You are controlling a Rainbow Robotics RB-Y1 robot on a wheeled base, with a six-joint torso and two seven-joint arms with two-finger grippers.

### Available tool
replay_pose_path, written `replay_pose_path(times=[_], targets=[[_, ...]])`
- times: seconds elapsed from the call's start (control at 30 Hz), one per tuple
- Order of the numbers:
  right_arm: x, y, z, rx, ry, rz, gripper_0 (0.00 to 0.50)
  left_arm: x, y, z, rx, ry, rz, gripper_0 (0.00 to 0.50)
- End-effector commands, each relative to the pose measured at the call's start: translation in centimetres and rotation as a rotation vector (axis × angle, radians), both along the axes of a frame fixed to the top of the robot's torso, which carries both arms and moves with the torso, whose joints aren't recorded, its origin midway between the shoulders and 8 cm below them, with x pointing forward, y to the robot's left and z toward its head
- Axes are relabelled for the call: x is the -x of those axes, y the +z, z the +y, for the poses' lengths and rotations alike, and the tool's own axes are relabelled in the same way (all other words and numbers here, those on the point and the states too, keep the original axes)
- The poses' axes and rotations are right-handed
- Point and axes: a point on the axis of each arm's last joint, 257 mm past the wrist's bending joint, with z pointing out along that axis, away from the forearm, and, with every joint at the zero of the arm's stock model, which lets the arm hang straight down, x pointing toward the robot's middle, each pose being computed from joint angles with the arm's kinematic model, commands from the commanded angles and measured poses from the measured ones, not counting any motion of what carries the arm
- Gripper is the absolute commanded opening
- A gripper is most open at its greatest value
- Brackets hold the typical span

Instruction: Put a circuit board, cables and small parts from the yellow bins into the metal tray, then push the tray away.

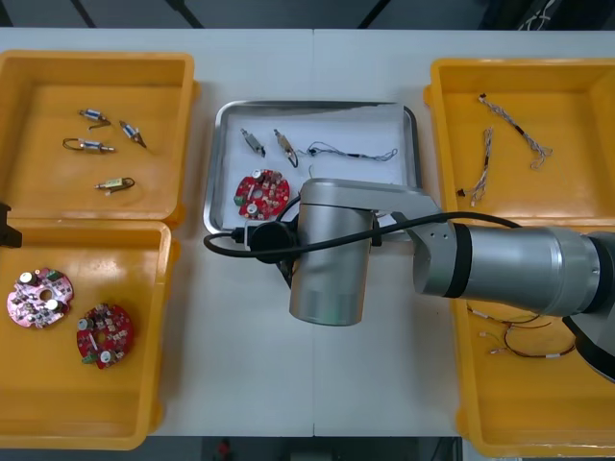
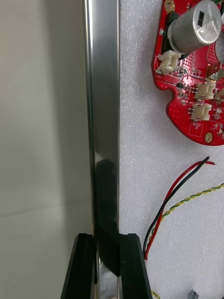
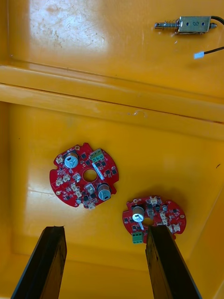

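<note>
The metal tray [image 1: 219, 154], white inside, holds a red circuit board [image 1: 263, 190], two small metal parts [image 1: 253, 141] and a thin cable [image 1: 351, 152]. My right arm [image 1: 332, 254] reaches across the tray's near edge and hides it there. In the right wrist view my right gripper [image 2: 108, 266] is shut on the tray's shiny rim [image 2: 103, 117], one finger on each side. The board [image 2: 196, 70] and a red and black cable [image 2: 172, 196] lie on the white inside. My left gripper [image 3: 105, 261] hangs open above two circuit boards [image 3: 84, 175] in the near left bin.
The far left bin [image 1: 187, 115] holds several small metal parts [image 1: 91, 146]. The near left bin [image 1: 163, 288] has two boards [image 1: 38, 296]. Twisted cables [image 1: 514, 130] lie in the far right bin [image 1: 434, 106]; red and yellow cables [image 1: 519, 341] show in the near right one.
</note>
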Motion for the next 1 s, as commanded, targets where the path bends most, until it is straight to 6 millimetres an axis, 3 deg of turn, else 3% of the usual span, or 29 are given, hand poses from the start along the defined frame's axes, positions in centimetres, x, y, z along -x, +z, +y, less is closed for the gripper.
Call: replay_pose_path(times=[0.03, 0.53, 1.0], targets=[[-3.8, 3.5, 0.4, 0.038, 0.050, -0.096, 0.000, -0.3, 0.5, -0.5, -0.019, -0.062, -0.024, 0.500], [-11.9, 7.5, 1.5, -0.046, 0.088, -0.192, 0.000, -0.3, 0.5, -0.5, -0.019, -0.062, -0.024, 0.500], [-15.8, 10.5, 3.7, -0.121, 0.179, -0.285, 0.000, -0.3, 0.5, -0.5, -0.019, -0.062, -0.024, 0.500]])
